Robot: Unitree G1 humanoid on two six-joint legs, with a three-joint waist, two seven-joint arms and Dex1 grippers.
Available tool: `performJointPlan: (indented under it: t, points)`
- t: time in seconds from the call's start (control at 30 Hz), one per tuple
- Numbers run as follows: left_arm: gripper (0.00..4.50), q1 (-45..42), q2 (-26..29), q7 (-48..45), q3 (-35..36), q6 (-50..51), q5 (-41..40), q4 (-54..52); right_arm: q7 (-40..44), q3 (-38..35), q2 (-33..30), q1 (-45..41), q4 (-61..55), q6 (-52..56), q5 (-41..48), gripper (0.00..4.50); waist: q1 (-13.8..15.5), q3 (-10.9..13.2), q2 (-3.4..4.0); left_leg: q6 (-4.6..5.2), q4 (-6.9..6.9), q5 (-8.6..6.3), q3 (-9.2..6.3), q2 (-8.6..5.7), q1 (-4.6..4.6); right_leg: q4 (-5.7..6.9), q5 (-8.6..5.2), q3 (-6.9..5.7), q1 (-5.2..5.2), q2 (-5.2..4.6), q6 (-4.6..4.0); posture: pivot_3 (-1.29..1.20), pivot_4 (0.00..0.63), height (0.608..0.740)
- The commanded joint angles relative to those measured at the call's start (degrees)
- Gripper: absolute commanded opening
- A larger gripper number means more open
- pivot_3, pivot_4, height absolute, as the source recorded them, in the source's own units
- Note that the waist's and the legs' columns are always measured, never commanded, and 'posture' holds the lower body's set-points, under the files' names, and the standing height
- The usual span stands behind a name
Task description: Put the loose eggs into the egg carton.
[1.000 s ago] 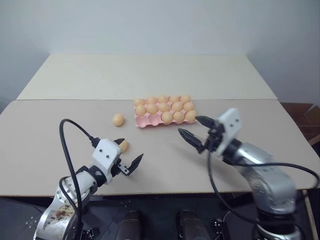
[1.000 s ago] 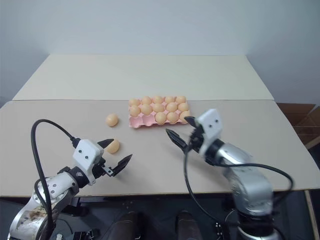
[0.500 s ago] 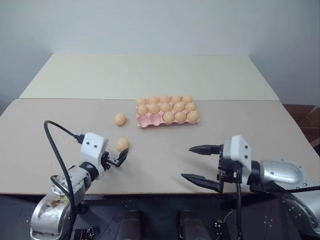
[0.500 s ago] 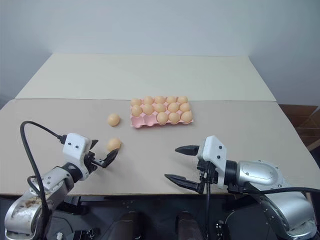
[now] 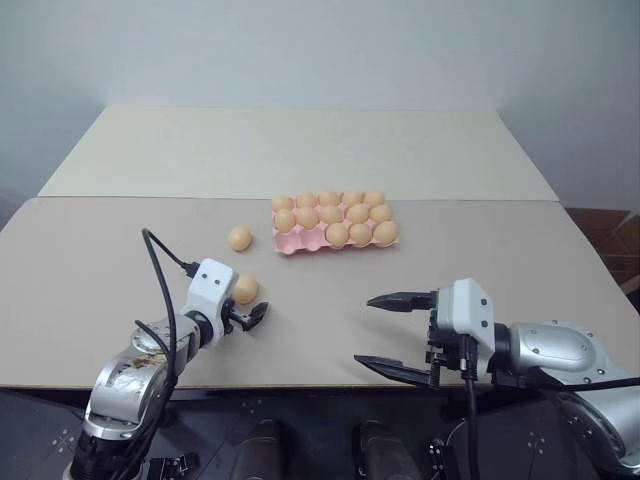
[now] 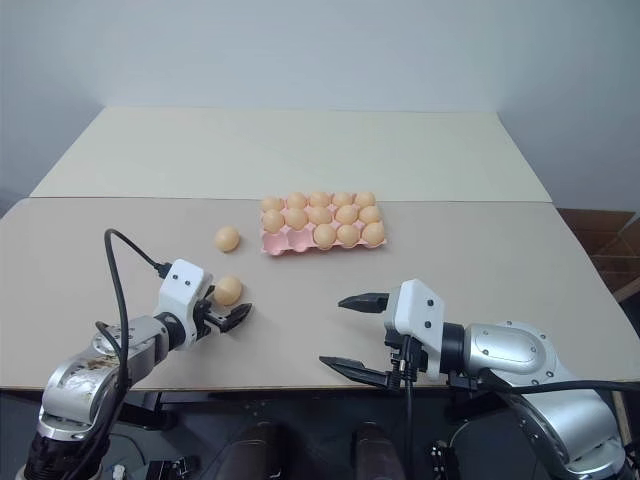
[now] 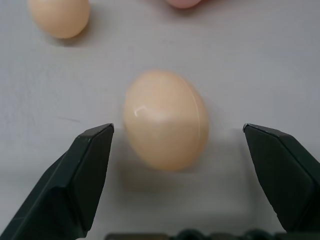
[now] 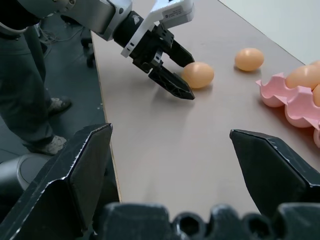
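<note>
Two loose eggs lie left of the egg carton (image 5: 288, 244): the farther egg (image 5: 239, 237) beside its near-left corner, the nearer egg (image 5: 245, 289) closer to the front edge. The pink carton holds several tan eggs. My left gripper (image 6: 228, 305) is open and low over the table. The nearer egg (image 7: 166, 119) lies between its fingers (image 7: 90, 165) with gaps on both sides. My right gripper (image 5: 364, 330) hangs open and empty near the front edge, pointing left, well short of the carton. The right wrist view shows the left gripper (image 8: 167, 65) at that egg (image 8: 198, 75).
The beige table (image 5: 120, 250) has a seam across it behind the carton, and a second top (image 5: 300, 150) lies beyond. A person's legs (image 8: 25, 100) stand on the floor beside the table's left end. The front edge (image 5: 300, 385) runs just below both grippers.
My left gripper has moved forward and down until its fingers flank the nearer egg. The right gripper has drawn back from the carton toward the front edge and turned to point left.
</note>
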Motion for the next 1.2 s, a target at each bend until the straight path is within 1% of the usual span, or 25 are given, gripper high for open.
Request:
performJointPlan:
  t: [0.03,0.07,0.17,0.2,0.23,0.3,0.33,0.47,0.53,0.67,0.73,0.77,0.87,0.97,1.07,1.2]
  points:
    - [3.87,-1.73,-0.41,0.32,-0.75,-2.47,1.23,0.88,-0.18,0.24,0.04,0.49,-0.6,-2.62,-0.6,4.5,0.12,0.0,0.0,0.0,0.0,0.0,0.0,0.0,0.01,0.0,0.0,0.0,0.0,0.0,0.0,0.0,0.15,0.74]
    - [3.62,-1.88,-0.57,0.35,-0.94,-2.92,1.41,1.17,-0.16,0.33,0.05,0.69,-0.48,-2.92,-0.75,4.5,0.19,0.0,0.0,0.0,0.0,0.0,0.0,0.0,0.0,0.0,0.0,0.0,0.01,0.0,0.0,0.0,0.15,0.74]
    - [2.63,-2.21,-0.88,0.48,-1.49,-4.04,1.9,1.38,-0.03,0.51,-0.02,1.26,-0.16,-3.83,-1.21,4.5,0.27,0.0,0.0,0.0,0.0,0.0,0.01,-0.01,0.0,-0.01,0.0,0.01,0.01,-0.01,0.0,0.0,0.15,0.74]
    - [2.39,-2.35,-0.86,0.18,-1.67,-4.58,1.93,1.42,0.0,0.54,-0.06,1.43,-0.07,-4.12,-1.35,4.5,0.32,0.0,0.0,0.0,0.0,0.0,0.01,-0.01,-0.01,-0.01,0.01,0.0,0.01,-0.01,-0.01,0.0,0.15,0.74]
    - [1.96,-2.49,-0.92,0.29,-1.84,-4.8,2.1,1.22,0.01,0.55,-0.09,1.59,-0.01,-4.38,-1.44,4.5,0.32,0.0,0.0,0.0,0.0,0.0,0.01,-0.01,-0.01,-0.01,0.04,0.01,0.0,0.0,-0.07,0.0,0.15,0.74]
    - [1.61,-3.36,-1.12,0.33,-2.05,-5.58,2.28,0.53,-0.02,0.55,-0.12,1.84,0.12,-4.76,-1.6,4.5,0.38,0.0,0.0,0.0,0.0,0.0,0.01,-0.01,-0.01,0.0,0.05,0.0,0.01,0.0,-0.08,0.0,0.15,0.74]
    - [1.53,-3.97,-1.33,0.4,-1.97,-5.56,2.13,0.18,-0.02,0.57,-0.13,1.93,0.2,-4.94,-1.67,4.5,0.43,0.0,0.0,0.0,0.0,0.0,0.01,-0.01,0.0,0.0,0.05,0.0,0.02,-0.01,-0.08,0.0,0.15,0.74]
    - [1.48,-8.06,-1.78,0.18,-2.91,-5.86,2.31,-0.21,-0.01,0.58,-0.12,1.97,0.67,-5.47,-2.0,4.5,0.68,0.0,0.0,0.0,0.04,0.01,0.01,-0.01,0.0,0.0,0.07,0.0,0.03,0.0,-0.04,0.0,0.15,0.74]
    - [1.48,-11.92,-2.56,-0.05,-4.21,-6.82,2.68,1.57,-0.09,0.58,-0.03,1.46,1.24,-5.65,-2.16,4.5,0.87,0.0,-0.01,0.0,0.04,0.01,0.01,-0.03,0.0,0.0,0.07,0.01,0.05,0.0,-0.03,0.0,0.15,0.74]
    - [1.46,-19.81,-4.64,-0.85,-7.7,-10.72,4.65,9.74,-1.83,1.26,0.8,-0.24,2.32,-5.83,-3.41,4.5,1.06,0.0,-0.03,0.0,0.08,0.01,0.0,-0.09,-0.01,-0.02,0.09,0.0,0.09,-0.02,0.0,0.0,0.15,0.74]
    - [1.46,-23.34,-5.81,-1.76,-9.44,-13.55,5.94,15.33,-4.36,1.65,2.31,-1.85,2.48,-4.52,-3.36,4.5,0.86,0.0,-0.03,0.0,0.08,0.01,0.0,-0.1,0.0,-0.02,0.1,0.03,0.1,-0.02,0.01,0.0,0.15,0.74]
    - [1.46,-25.11,-6.35,-2.33,-10.31,-15.08,6.57,18.26,-6.74,1.72,3.31,-2.9,2.27,-2.73,-3.06,4.5,0.81,0.0,-0.03,0.0,0.08,0.01,0.0,-0.09,-0.01,-0.02,0.11,0.04,0.07,0.0,0.0,0.0,0.15,0.74]
    - [1.46,-29.04,-7.36,-4.55,-12.64,-19.06,8.36,25.15,-15.11,1.69,4.32,-7.74,0.78,8.54,-1.29,4.5,0.68,0.0,-0.04,0.0,0.08,0.02,-0.02,-0.09,-0.02,0.04,0.12,0.05,0.02,0.03,-0.02,0.0,0.15,0.74]
    - [1.46,-31.34,-8.31,-6.0,-13.96,-22.74,9.95,30.64,-19.72,0.62,5.48,-11.17,0.13,15.17,1.56,4.5,0.79,0.0,-0.03,-0.01,0.08,0.02,-0.02,-0.09,-0.05,0.03,0.12,0.04,0.02,0.02,-0.03,0.0,0.15,0.74]
    - [1.46,-32.7,-9.07,-7.27,-14.68,-25.89,11.34,35.11,-22.51,0.33,5.69,-12.82,-0.93,18.54,2.39,4.5,0.88,0.0,-0.03,-0.01,0.08,0.02,-0.02,-0.1,-0.13,0.03,0.11,0.03,-0.03,0.0,-0.02,0.0,0.15,0.74]
    - [1.46,-33.62,-10.17,-8.19,-15.01,-28.27,12.69,38.22,-24.15,-0.79,5.35,-13.82,-2.67,21.66,4.87,4.5,0.87,0.01,-0.04,0.0,0.08,0.02,-0.02,-0.11,-0.17,0.02,0.12,0.02,-0.04,-0.02,-0.01,0.0,0.15,0.74]
